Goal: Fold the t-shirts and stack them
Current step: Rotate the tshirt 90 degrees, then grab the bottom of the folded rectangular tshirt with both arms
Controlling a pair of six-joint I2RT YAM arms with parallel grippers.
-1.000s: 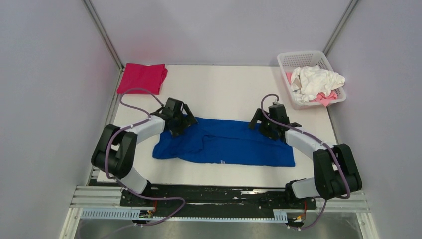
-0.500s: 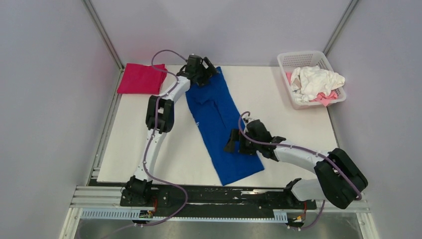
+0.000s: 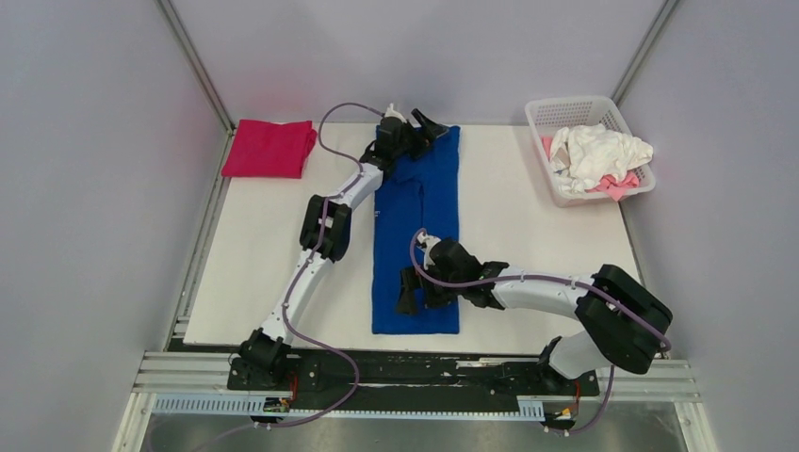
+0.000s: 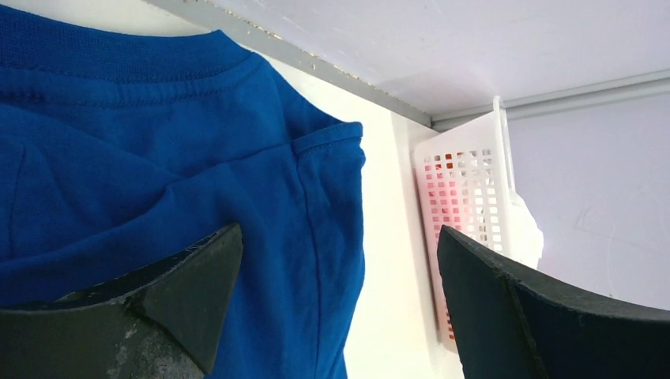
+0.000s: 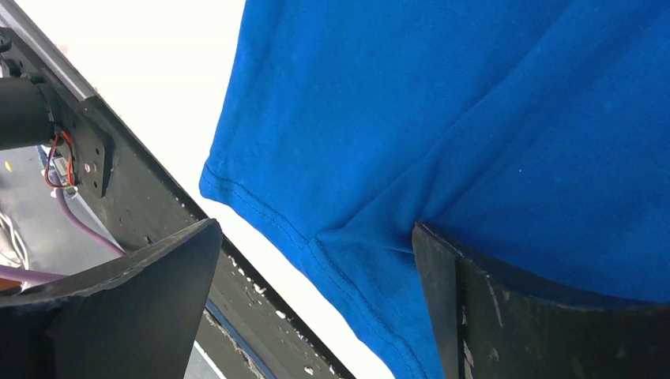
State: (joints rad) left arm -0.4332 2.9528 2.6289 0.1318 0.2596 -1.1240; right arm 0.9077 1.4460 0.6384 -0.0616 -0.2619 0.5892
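The royal-blue t-shirt lies as a long folded strip running from the table's far edge to its near edge; its chest graphic is hidden. My left gripper is open over the collar end at the far edge, and the left wrist view shows the blue cloth below the spread jaws. My right gripper is open over the near hem end, with the hem between the spread jaws. The magenta t-shirt lies folded at the far left. White and pale pink tees sit in the basket.
A white plastic basket stands at the far right corner, also seen in the left wrist view. The black mounting rail runs along the table's near edge just beyond the hem. Walls close in on three sides.
The blue shirt has swung from lying crosswise to lengthwise. My left arm has stretched to the far edge, and my right gripper has moved left and nearer. Both jaws now stand open.
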